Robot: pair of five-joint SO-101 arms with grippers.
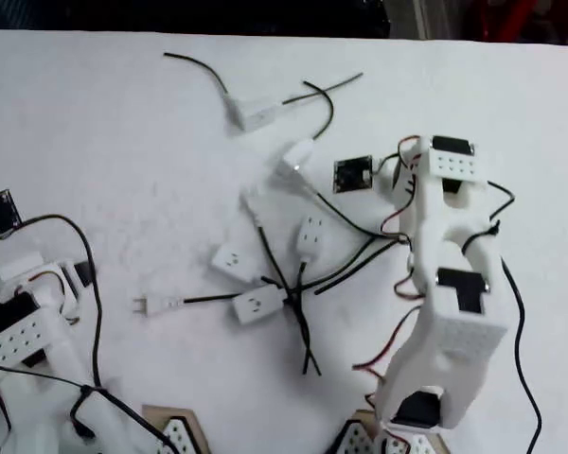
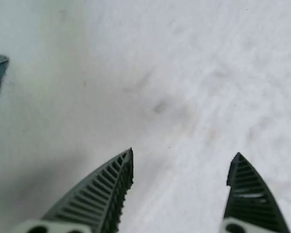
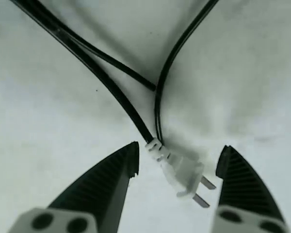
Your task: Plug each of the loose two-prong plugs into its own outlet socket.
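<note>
A white plug lies flat on the table between the fingers of the open right gripper. Its 2 prongs point back at the gripper, and its cord runs away. The left gripper is open too.

A robotics lab bench is suggested. White-covered table is seen w/ wired 3D-printed arms & bare circuit board.

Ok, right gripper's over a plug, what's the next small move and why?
Probably close the right gripper on the plug, lowering slightly first if needed. Its fingers stand open either side of the white plug body, which lies on the table ungripped.
</note>
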